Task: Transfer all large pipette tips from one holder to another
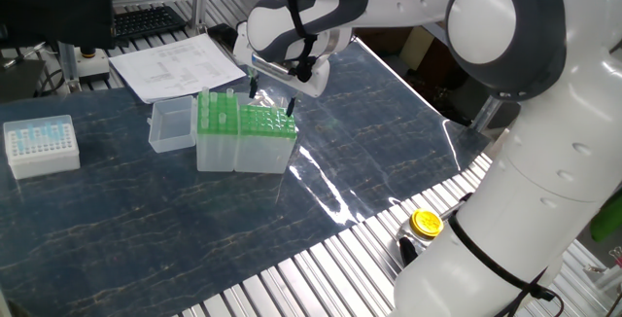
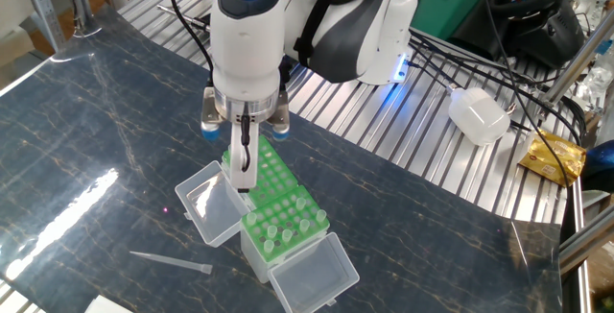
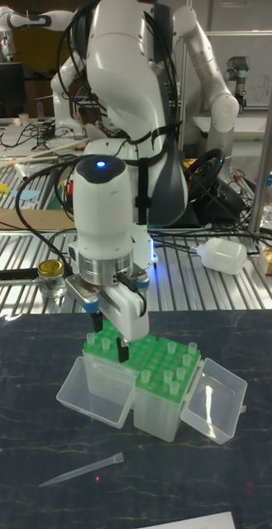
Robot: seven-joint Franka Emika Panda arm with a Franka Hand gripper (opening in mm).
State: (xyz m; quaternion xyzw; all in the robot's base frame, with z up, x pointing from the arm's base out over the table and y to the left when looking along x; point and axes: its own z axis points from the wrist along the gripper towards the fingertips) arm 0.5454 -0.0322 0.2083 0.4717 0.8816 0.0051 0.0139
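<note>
The wider holder [image 1: 269, 123] with its flat green grid top stands against the narrower, taller green-topped holder [image 1: 216, 115], which has several large pipette tips [image 2: 288, 219] upright in its rack. My gripper [image 1: 272, 98] hangs just above the wider holder [image 2: 273, 167], fingers pointing down and apart, so it is open. I cannot make out a tip between them. In the tall view the gripper [image 3: 111, 337] stands over the left box [image 3: 98, 347], which shows a couple of tips at its near edge. One loose tip [image 2: 173, 260] lies flat on the table, also seen as the loose tip [image 3: 82, 471] in the tall view.
Clear hinged lids [image 2: 213, 201] [image 2: 312, 273] lie open beside the boxes. A white box with pale-blue tips [image 1: 41, 144] sits at the far left, papers [image 1: 175, 64] behind. A yellow-capped jar [image 1: 426, 223] and a white bottle [image 2: 480, 113] rest on the slatted surface.
</note>
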